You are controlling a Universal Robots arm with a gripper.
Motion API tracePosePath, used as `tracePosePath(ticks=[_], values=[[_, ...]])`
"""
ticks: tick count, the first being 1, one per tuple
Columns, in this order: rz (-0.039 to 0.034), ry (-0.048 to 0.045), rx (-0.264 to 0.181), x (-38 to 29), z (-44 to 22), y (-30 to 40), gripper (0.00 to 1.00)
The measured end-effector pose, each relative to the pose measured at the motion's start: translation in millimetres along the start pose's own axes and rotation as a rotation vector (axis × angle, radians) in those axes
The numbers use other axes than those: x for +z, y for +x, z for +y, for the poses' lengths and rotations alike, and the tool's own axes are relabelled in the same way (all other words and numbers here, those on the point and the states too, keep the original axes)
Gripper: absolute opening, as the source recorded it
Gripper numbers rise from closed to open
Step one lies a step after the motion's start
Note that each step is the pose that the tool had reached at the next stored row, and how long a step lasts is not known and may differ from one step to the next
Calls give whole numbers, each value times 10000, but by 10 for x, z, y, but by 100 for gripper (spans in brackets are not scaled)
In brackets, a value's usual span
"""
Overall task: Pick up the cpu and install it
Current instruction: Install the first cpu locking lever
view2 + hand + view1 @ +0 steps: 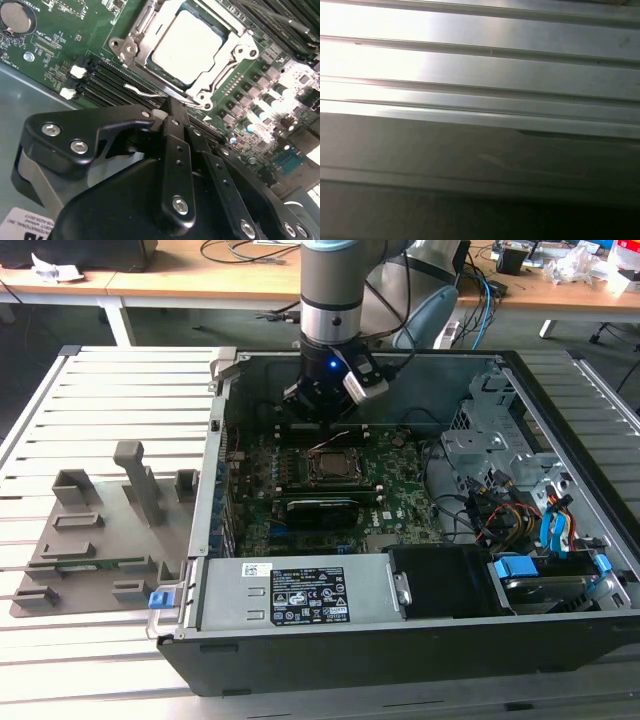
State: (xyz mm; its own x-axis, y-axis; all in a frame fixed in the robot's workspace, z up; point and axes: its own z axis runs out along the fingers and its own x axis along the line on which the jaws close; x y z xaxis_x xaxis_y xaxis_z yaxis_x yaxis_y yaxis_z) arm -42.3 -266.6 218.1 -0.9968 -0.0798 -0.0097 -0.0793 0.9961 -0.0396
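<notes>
Grey plastic fixture plate (90, 540) sat far over on the exterior view's left, lying on the slatted metal table (60, 660), w/ a few upright holders sticking up off it. Nothing of the task was on it as far as I could see.

Moving right, the open pc case (400, 640) took up most of the middle and right. Green motherboard (300, 490) lay flat inside it, and the socket (330, 468) w/ its metal frame was roughly in the center of the board. The cpu (187, 47) was already sitting in that socket, silvery-white top facing up, metal frame around it. In the exterior view it was just a small pale square (331, 467) inside the frame.

The arm came down from the top of the exterior view, and the gripper (325, 405) hung over the board just behind the socket, near the cpu but not touching it. In the second wrist view the black fingers (175, 150) looked pressed together w/ nothing between them, tips just short of the socket frame, beside the black ram slots (107, 82).

Further right in the case were the drive cage (490, 430) and a bundle of cables (500, 510), plus blue latches (555, 530) at the far right.

First wrist view gave ribbed sheet metal (480, 75), bright on one side.
</notes>
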Motion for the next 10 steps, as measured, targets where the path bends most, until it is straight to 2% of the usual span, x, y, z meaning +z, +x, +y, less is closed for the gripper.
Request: tracePosePath(ticks=[10], values=[[-2, 7, -66, 38, -5, -80, 11]])
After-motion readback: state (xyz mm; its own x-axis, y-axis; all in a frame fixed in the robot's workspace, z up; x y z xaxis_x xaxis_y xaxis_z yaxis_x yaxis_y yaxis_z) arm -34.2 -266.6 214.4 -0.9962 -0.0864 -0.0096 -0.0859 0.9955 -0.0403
